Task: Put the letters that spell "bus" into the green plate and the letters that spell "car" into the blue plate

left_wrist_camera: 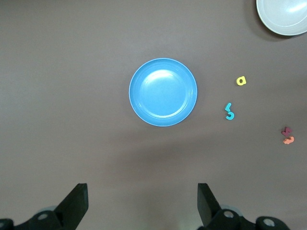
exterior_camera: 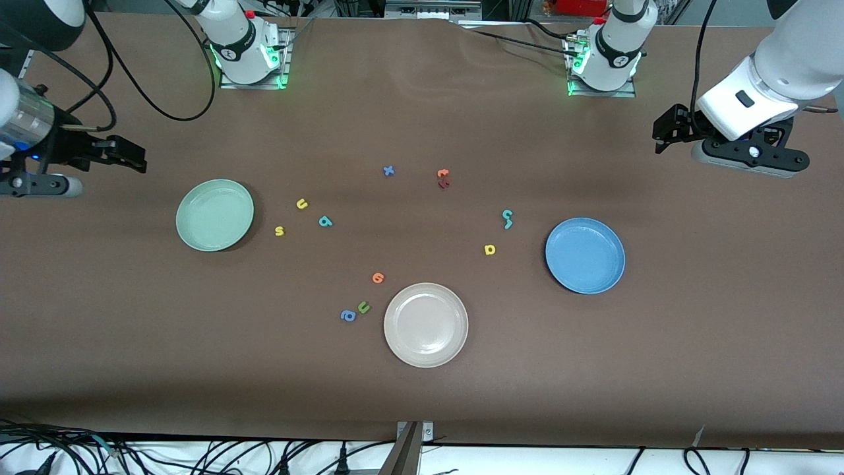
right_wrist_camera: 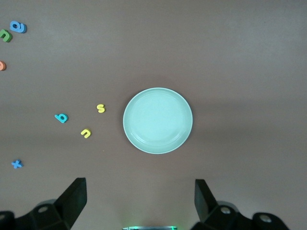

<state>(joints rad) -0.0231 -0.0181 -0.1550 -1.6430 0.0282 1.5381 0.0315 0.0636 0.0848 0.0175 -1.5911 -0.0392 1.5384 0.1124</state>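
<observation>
- Front view: I have both arms up high, the right one already moving, with nothing picked yet. The right end effector (exterior_camera: 128, 155) hangs over the bench's edge at the right arm's end, its fingers spread wide and empty; the left end effector (exterior_camera: 666, 128) hangs over the bench's edge at the left arm's end, open and empty too.
- Front view: the green plate (exterior_camera: 215, 215) lies toward the right arm's end, with the yellow "u" (exterior_camera: 302, 204), the yellow "s" (exterior_camera: 279, 231) and the teal "b" (exterior_camera: 325, 221) just beside it, apart from one another. The blue plate (exterior_camera: 585, 255) lies toward the left arm's end; the teal "c" and "r" (exterior_camera: 507, 218) touch each other near it, and the yellow "a" (exterior_camera: 489, 249) lies a little nearer the camera.
- Front view: decoys I must skip are the green "u" (exterior_camera: 363, 307), the blue "a" (exterior_camera: 348, 316) and the orange letter (exterior_camera: 377, 278) beside the beige plate (exterior_camera: 426, 324).
- Left wrist view: the blue plate sits centred between my open fingers (left_wrist_camera: 74, 203). I judge the yellow "a" the easier first pick for this arm, since the teal pair needs a careful descent on one letter so the other is not dragged.
- Right wrist view: the green plate sits centred, open fingers (right_wrist_camera: 72, 199) framing it. I would start with the "s", closest to the rim, come straight down, straddle it squarely, and pinch low because the foam is thin.
</observation>
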